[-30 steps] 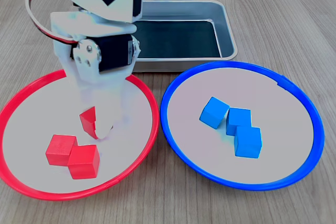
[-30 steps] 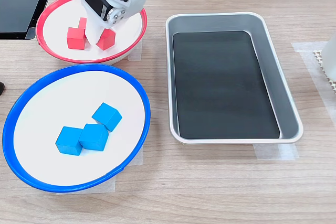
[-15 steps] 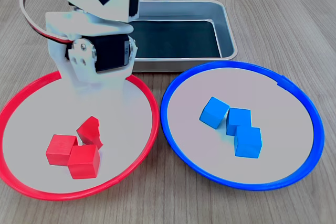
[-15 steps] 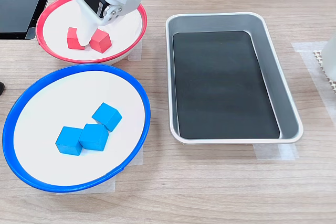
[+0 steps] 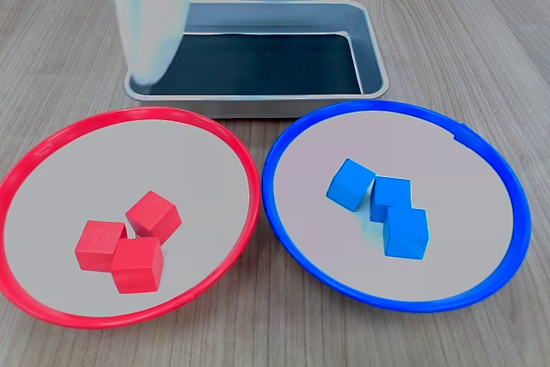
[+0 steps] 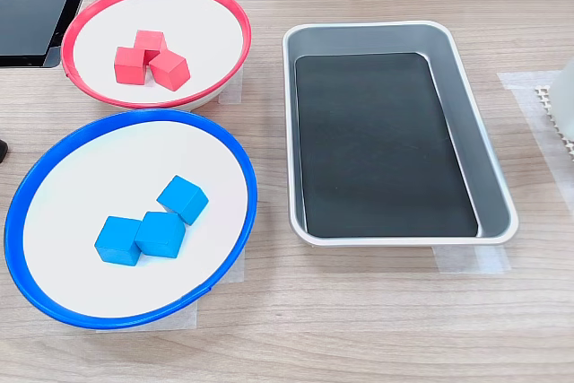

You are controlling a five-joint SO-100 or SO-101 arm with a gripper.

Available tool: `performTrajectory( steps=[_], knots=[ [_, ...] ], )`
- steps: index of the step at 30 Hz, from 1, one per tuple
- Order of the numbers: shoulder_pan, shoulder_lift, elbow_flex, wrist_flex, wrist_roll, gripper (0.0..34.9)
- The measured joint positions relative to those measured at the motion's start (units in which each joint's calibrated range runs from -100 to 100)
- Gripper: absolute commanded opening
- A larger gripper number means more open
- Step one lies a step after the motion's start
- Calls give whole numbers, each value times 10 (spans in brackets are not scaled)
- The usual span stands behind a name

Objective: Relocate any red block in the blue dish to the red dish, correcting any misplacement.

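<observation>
Gripper (image 5: pixel 153 19) blurred in both exterior views, opening unreadable, nothing visibly held. Three red cubes (image 5: pixel 127 241) clustered in red dish (image 5: pixel 249 180). Steel tray (image 6: pixel 466 141) whole only in second exterior view.

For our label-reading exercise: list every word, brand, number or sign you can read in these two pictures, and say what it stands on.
None can be read in either exterior view.
The red dish, blue dish, red cubes, blue cubes and steel tray are plain, with no print.
The blurred arm shows no markings.
</observation>
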Motion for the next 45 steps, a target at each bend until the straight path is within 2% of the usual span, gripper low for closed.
performTrajectory(
  steps=[9, 13, 19, 33, 45],
  knots=[
    [-65, -286, 326, -72, -126, 4],
    [-100, -410, 439, -77, -169, 4],
    [-116, -572, 583, -78, -211, 4],
    [-120, -854, 814, -29, -225, 4],
    [-112, -925, 859, -11, -225, 4]
  ],
)
